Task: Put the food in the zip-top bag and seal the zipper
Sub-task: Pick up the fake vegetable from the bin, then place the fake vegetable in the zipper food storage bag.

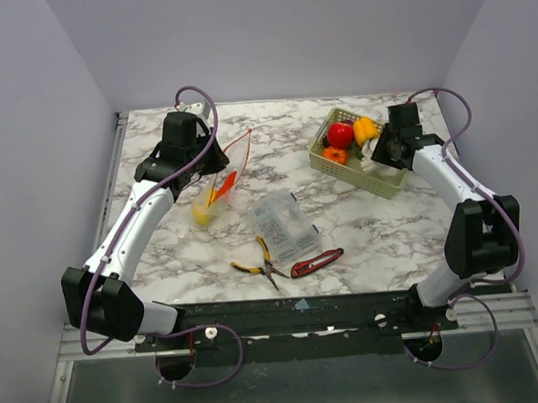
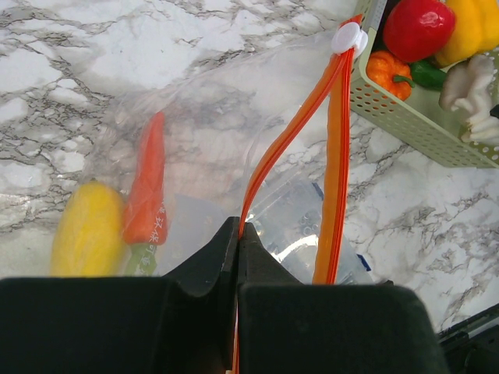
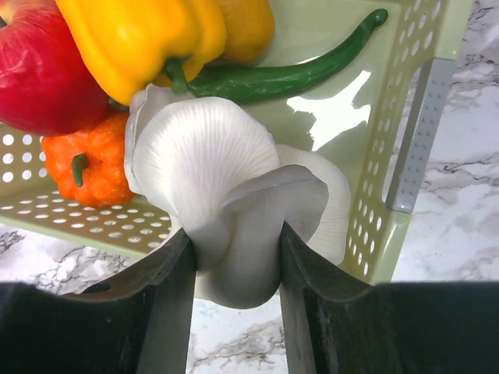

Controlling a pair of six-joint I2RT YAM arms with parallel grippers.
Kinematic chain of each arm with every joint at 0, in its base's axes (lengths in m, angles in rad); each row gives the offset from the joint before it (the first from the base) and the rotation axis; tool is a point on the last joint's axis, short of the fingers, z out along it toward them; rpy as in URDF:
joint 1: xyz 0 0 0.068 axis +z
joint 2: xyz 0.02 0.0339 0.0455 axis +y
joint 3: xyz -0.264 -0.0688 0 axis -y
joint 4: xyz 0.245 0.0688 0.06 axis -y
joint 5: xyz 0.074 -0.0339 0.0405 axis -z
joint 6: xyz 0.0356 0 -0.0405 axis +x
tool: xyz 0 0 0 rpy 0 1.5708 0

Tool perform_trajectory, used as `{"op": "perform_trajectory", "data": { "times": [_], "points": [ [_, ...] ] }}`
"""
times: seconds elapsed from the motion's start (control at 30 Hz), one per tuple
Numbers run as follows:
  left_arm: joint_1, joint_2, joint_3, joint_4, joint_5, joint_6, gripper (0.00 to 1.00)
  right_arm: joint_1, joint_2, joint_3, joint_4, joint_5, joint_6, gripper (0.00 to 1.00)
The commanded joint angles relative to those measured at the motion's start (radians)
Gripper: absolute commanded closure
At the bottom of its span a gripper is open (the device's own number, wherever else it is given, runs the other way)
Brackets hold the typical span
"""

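The clear zip-top bag [image 1: 220, 182] lies at the left with its orange-red zipper [image 2: 337, 164] parted; a white slider [image 2: 348, 37] sits at the far end. A yellow fruit [image 2: 88, 231] and an orange-red carrot [image 2: 146, 187] lie inside. My left gripper [image 2: 238, 234] is shut on one zipper strip partway along the mouth. My right gripper [image 3: 234, 249] is shut on a white mushroom [image 3: 222, 183] and holds it over the green basket [image 1: 382, 181]. In the basket lie a red apple [image 3: 39, 66], a yellow bell pepper [image 3: 140, 35], a small orange pumpkin [image 3: 82, 167] and a green chilli [image 3: 288, 74].
A rigid clear box of small parts [image 1: 286, 226] stands mid-table, partly under the bag in the left wrist view. Yellow-handled pliers [image 1: 259, 261] and a red-handled tool [image 1: 317, 262] lie near the front edge. Walls close in the back and sides.
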State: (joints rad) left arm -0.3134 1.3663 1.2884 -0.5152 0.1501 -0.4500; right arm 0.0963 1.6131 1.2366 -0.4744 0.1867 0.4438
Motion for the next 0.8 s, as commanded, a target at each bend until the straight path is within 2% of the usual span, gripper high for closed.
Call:
{"op": "perform_trajectory", "data": {
  "times": [0.0,0.43,0.63,0.77],
  "points": [
    [0.006,-0.026,0.023,-0.001,-0.001,0.000,1.00,0.003,-0.066,-0.007,-0.063,0.001,-0.010,1.00],
    [0.005,-0.032,0.025,-0.002,-0.002,0.008,1.00,0.003,-0.212,-0.010,-0.057,-0.009,-0.011,1.00],
    [-0.024,-0.044,0.040,-0.051,-0.107,0.047,1.00,0.003,-0.190,0.021,-0.051,-0.059,0.005,1.00],
    [-0.024,-0.044,0.050,-0.100,-0.120,0.048,1.00,0.003,-0.180,0.008,-0.011,-0.130,0.030,1.00]
  ]
}}
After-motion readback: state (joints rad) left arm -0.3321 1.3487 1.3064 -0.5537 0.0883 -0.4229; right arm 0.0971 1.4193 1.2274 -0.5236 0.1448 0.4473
